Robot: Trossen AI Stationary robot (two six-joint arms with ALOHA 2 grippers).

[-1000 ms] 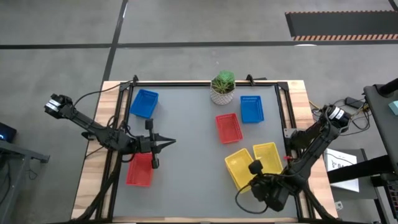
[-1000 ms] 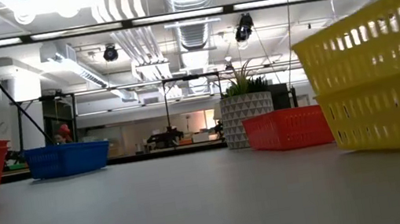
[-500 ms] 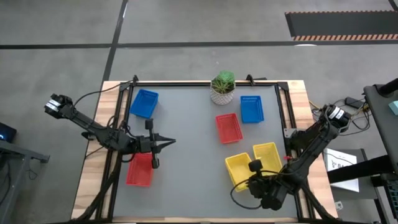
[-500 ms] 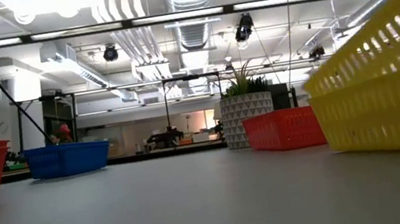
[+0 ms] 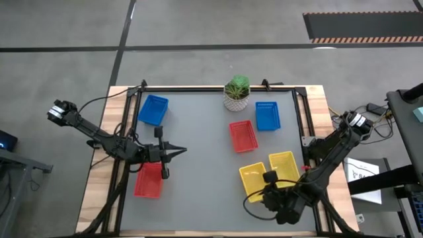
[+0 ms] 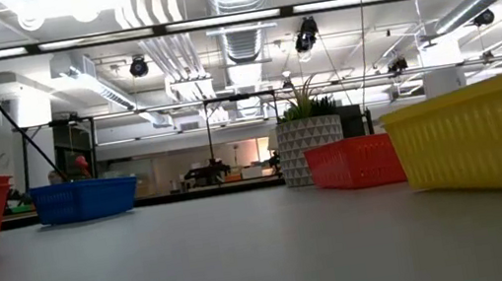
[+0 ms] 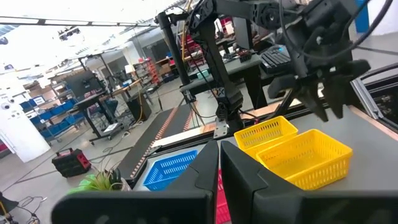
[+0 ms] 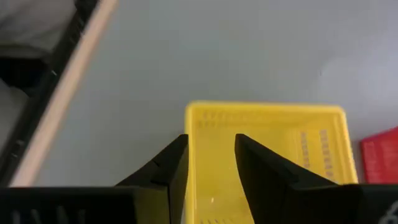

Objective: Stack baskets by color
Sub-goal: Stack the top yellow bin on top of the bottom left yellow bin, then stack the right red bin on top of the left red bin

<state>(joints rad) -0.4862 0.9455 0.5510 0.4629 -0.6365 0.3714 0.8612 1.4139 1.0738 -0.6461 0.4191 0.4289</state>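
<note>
Two yellow baskets lie side by side at the near right: one (image 5: 254, 178) under my right gripper (image 8: 211, 142), the other (image 5: 284, 165) just beyond it. The nearer one (image 6: 481, 141) rests flat on its bottom on the table. My right gripper (image 5: 264, 192) is open and points down at a slant; its fingers stand on either side of one side wall (image 8: 193, 155) of that basket. A red basket (image 5: 242, 135) and a blue one (image 5: 267, 116) lie farther back. At the left, my left gripper (image 5: 175, 151) hovers shut and level beside a red basket (image 5: 148, 180); another blue basket (image 5: 153, 109) lies at the far left.
A white pot with a green plant (image 5: 236, 94) stands at the far edge, between the blue baskets. Black frame rails run along the table's left and right sides (image 5: 301, 119). Bare grey table (image 5: 198, 172) lies in the middle, between the two arms.
The yellow basket under my right gripper was tipped up off the table; it has come down and now lies flat. My right gripper has risen slightly and rolled a little over it.
</note>
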